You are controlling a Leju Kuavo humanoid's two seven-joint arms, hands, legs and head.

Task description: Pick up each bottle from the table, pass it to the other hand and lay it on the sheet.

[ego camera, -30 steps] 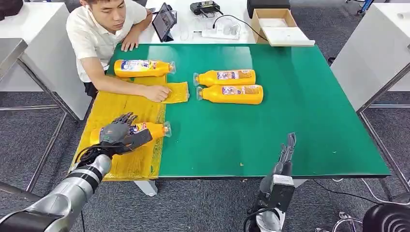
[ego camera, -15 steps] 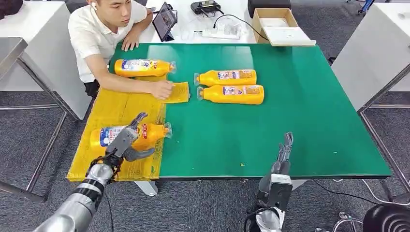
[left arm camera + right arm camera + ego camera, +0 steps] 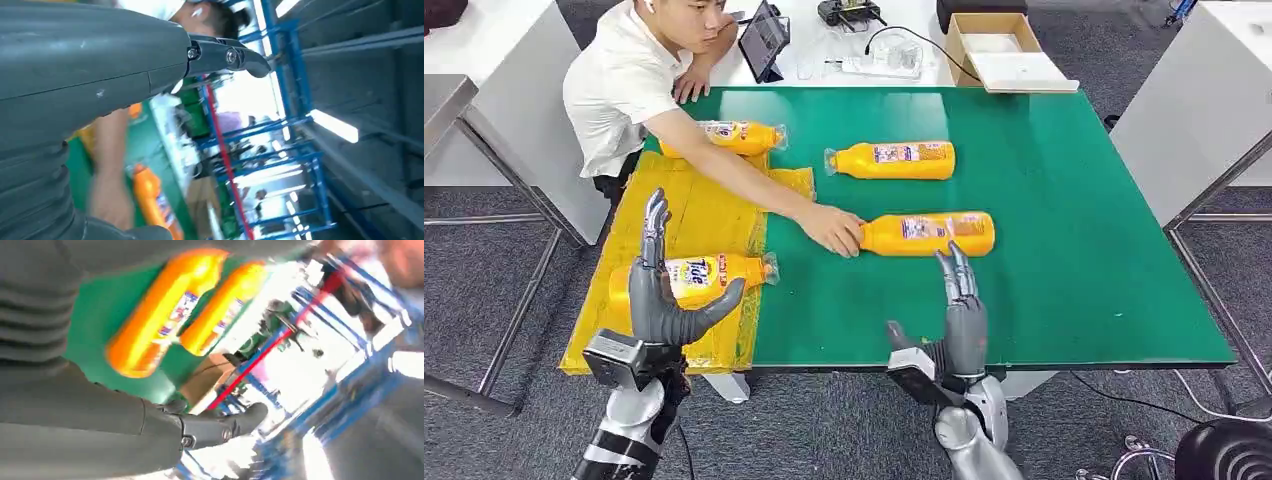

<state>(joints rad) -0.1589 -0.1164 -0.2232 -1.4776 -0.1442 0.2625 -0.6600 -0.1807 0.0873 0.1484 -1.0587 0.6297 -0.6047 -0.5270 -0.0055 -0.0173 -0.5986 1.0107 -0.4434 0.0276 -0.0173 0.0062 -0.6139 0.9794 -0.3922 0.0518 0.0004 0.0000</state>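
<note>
Over table edge: left hand [image 3: 661, 300] fingers spread, empty | right hand [image 3: 954, 330] fingers spread, empty

Only one legible mark: "Tide" in dark lettering on the white label of the bottle [image 3: 694, 276] that lay on the yellow sheet [image 3: 696, 215], lower left of the head view. The labels on the other three bottles, upper left [image 3: 738, 136], upper centre [image 3: 894, 160] and mid-frame [image 3: 927, 233], showed print too small to read. Wrist views were too blurred for any text.
</note>
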